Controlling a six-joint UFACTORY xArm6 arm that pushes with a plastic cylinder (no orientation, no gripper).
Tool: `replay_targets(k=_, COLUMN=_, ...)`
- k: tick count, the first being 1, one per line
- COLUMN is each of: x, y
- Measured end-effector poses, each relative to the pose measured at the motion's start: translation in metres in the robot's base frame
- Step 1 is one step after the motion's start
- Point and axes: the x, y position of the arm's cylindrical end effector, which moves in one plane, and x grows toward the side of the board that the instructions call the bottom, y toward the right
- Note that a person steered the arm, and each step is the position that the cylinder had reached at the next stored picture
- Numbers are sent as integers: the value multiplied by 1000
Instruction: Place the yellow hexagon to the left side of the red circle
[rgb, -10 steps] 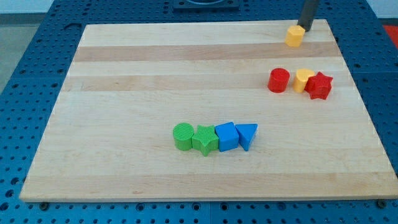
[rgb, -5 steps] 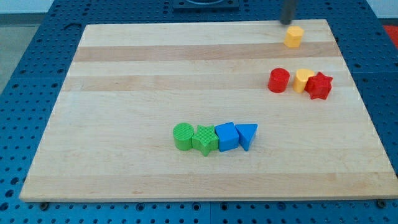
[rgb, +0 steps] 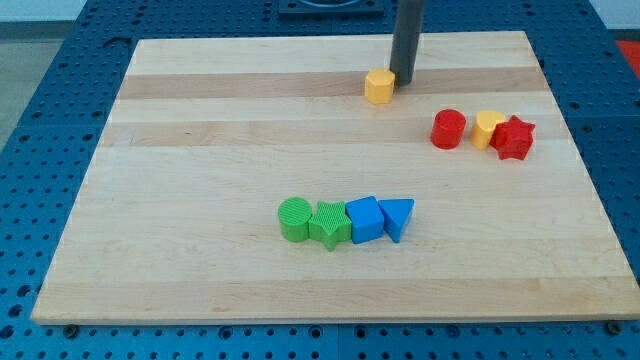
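Wooden surface (rgb: 200, 150) now carries the yellow hexagon (rgb: 379, 86) up-left of the red circle (rgb: 448, 129), shifted leftward from above-right of it, my tip (rgb: 403, 78) touching its right side; no pincer exists.

The red circle (rgb: 448, 130) is taken as landmark on the wooden board (rgb: 200, 150): just to its right a yellow heart (rgb: 486, 128) is set, touched on the far side by a red star (rgb: 514, 138). The yellow hexagon (rgb: 378, 87) is placed up and left of the circle, with my tip (rgb: 403, 79) against its right side. Well below and left of the circle a touching row is laid, left to right: green circle (rgb: 294, 219), green star (rgb: 328, 225), blue cube (rgb: 364, 220), blue triangle (rgb: 397, 217).
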Motion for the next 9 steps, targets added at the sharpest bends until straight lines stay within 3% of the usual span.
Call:
replay_targets(k=2, x=-14, y=-31)
replay_targets(k=5, x=36, y=-23)
replay_targets(k=7, x=13, y=-38)
replay_targets(k=9, x=60, y=-42)
